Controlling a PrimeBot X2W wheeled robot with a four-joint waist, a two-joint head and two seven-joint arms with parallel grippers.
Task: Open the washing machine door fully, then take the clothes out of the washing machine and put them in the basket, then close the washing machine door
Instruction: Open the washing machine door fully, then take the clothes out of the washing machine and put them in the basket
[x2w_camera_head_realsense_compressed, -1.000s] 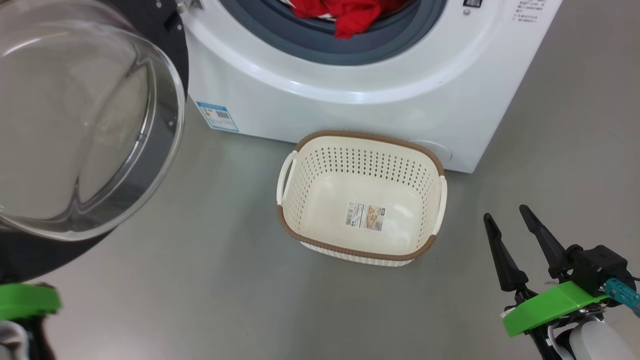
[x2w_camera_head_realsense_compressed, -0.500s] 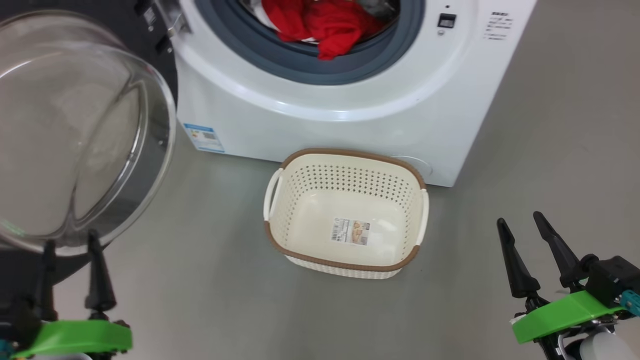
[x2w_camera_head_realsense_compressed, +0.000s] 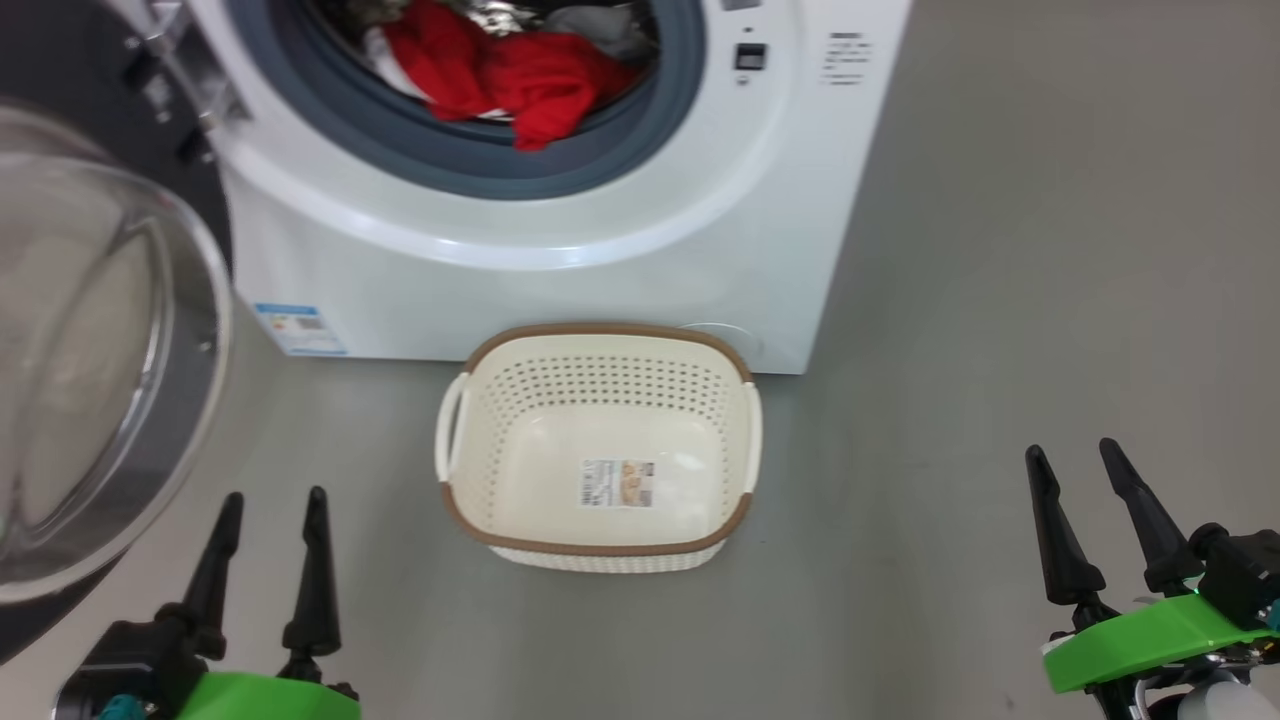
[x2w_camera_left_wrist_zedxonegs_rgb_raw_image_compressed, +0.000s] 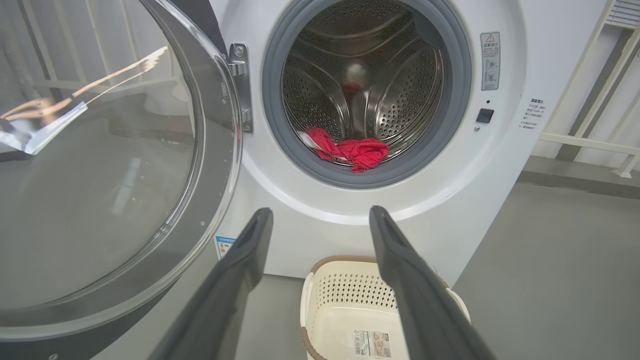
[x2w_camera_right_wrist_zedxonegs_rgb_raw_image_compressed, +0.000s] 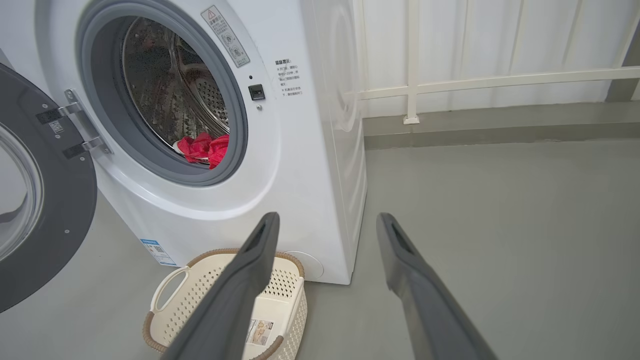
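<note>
The white washing machine stands ahead with its round door swung open to the left, glass bowl facing me. Red clothes lie at the drum's front lip, also seen as clothes in the left wrist view and clothes in the right wrist view. The cream basket sits empty on the floor right in front of the machine. My left gripper is open at the lower left, beside the door's lower edge. My right gripper is open at the lower right, over bare floor.
Grey floor spreads to the right of the machine. A white railing and a low step run along the wall behind. A blue label is stuck low on the machine's front.
The head camera has swung, shifting the whole scene left and down. My left gripper has come up into view and opened; the door stands open as before. The right gripper stays open.
</note>
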